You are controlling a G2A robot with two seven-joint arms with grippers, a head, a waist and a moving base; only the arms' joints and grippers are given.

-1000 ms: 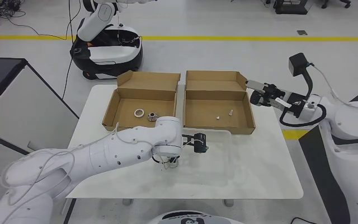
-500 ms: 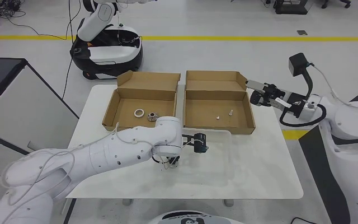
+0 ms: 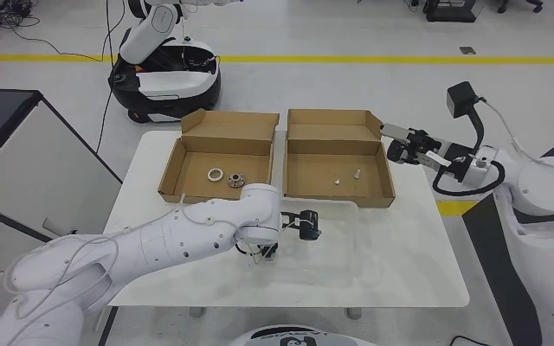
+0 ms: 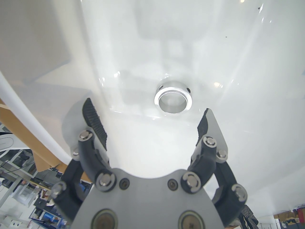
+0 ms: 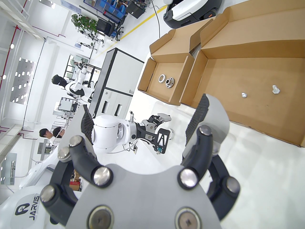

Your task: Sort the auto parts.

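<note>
From my station, the white tabletop [image 3: 407,259] is the biggest thing in view. Two open cardboard boxes sit side by side along its far half: the left box [image 3: 171,169] and the right box [image 3: 312,173], walls nearly touching. Nearer the robot lies a clear plastic tray [image 3: 353,233], its glossy curved wall showing in the left wrist view.

The left arm stretches across the front of the tabletop with its left end effector [image 3: 310,222] over the tray. My left wrist feed shows its two ribbed pads spread wide with nothing between them. The right end effector [image 3: 389,143] hangs just beside the right box's outer wall; in its own wrist view its pads stand well apart and empty.

The part I am watching is a metal collar [image 4: 172,98] on the tray floor, just ahead of the left pads and nearer to one of them. It is a short, polished silver ring with a rounded shoulder, a bright inner bore and small dark holes in its side wall.

In the left box lie a flat pale washer [image 3: 214,175] and, just beside it, a darker flanged hub [image 3: 235,181]. The right box holds two small silver bolts [image 3: 335,182], near each other on its floor.
</note>
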